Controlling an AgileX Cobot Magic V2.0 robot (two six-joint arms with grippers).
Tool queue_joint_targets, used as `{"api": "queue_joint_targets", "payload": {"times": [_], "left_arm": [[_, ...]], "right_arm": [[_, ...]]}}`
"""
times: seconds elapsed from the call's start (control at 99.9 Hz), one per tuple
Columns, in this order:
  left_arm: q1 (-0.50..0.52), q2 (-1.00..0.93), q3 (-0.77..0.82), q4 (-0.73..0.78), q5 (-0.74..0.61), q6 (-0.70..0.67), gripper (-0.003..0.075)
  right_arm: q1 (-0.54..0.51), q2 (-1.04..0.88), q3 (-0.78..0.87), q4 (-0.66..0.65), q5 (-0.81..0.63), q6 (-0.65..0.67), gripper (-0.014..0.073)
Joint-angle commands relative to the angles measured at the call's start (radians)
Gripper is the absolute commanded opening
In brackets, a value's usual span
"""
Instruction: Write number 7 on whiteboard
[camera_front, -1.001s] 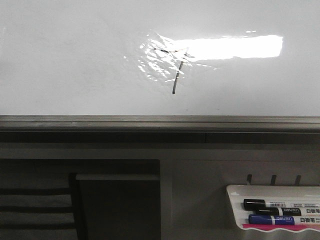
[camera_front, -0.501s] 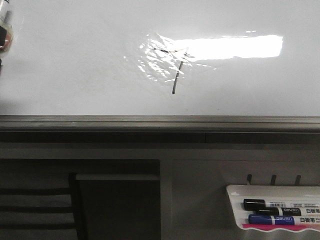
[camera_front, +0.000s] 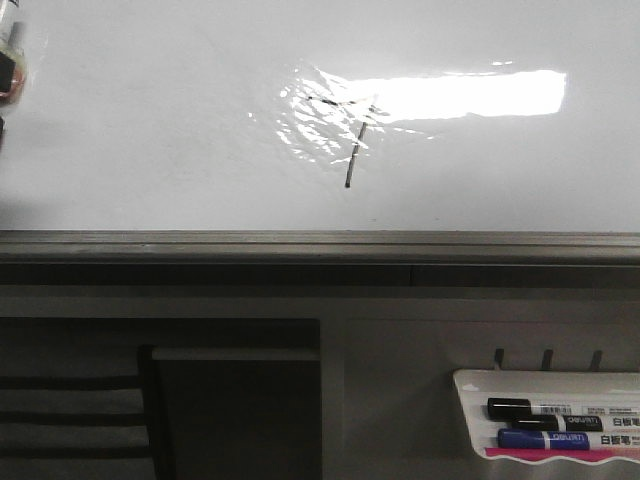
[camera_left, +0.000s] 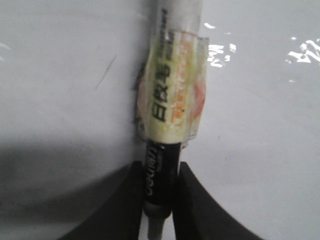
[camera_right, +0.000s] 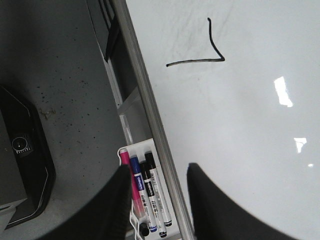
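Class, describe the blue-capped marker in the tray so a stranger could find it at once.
Start at the large glossy whiteboard, then drop below its grey rail to the small white tray at lower right. The blue-capped marker lies between a black-capped marker and a pink one.

I read a hand-drawn number 7 on the whiteboard. The held marker carries "deli" and Chinese "白板笔". The tray's markers show similar labels.

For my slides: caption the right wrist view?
Finished 7 on the whiteboard, open right gripper above the marker tray.
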Motion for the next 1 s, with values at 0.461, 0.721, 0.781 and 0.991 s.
{"api": "queue_joint_targets", "payload": {"times": [0.461,0.721,0.781,0.991], "left_arm": [[-0.006,-0.175,-0.028,0.041,0.01,-0.009,0.0304],[-0.006,-0.455,-0.028,0.14,0.243,-0.009,0.0303],[-0.006,-0.517,-0.028,0.142,0.285,-0.009,0.0302],[-0.006,-0.678,-0.018,0.142,0.418,-0.009,0.0292]], "right_arm": [[-0.004,-0.039,-0.033,-0.074,0.008,0.373,0.024],[-0.004,-0.189,0.046,-0.233,-0.095,0.771,0.024],[-0.004,-0.252,0.112,-0.236,-0.165,0.797,0.024],[-0.004,-0.462,0.429,-0.281,-0.473,0.923,0.0239]]}}
